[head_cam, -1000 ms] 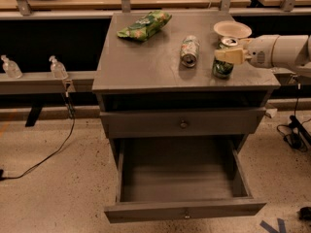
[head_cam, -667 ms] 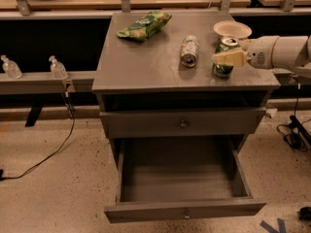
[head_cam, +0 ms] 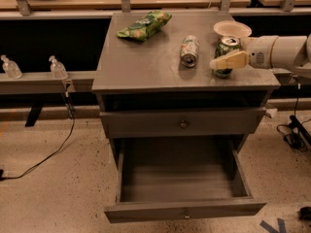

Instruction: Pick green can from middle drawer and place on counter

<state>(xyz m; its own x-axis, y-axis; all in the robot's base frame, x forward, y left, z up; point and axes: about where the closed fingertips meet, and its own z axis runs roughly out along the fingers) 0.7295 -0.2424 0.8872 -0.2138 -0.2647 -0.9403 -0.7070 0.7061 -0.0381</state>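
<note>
One green can (head_cam: 226, 46) is stood upright at the counter's (head_cam: 150, 62) right edge.
The gripper (head_cam: 219, 58) is set against it from the right, grip indeterminable; the middle drawer (head_cam: 184, 210) is extended beyond the front edge.

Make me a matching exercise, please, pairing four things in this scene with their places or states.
Things:
1 green can
2 pale can
3 snack bag
4 middle drawer

Places or states:
A lying on its side
B pulled open
C upright at the gripper, by the counter's right edge
D toward the counter's back left

Pairs: 1-C, 2-A, 3-D, 4-B.
</note>
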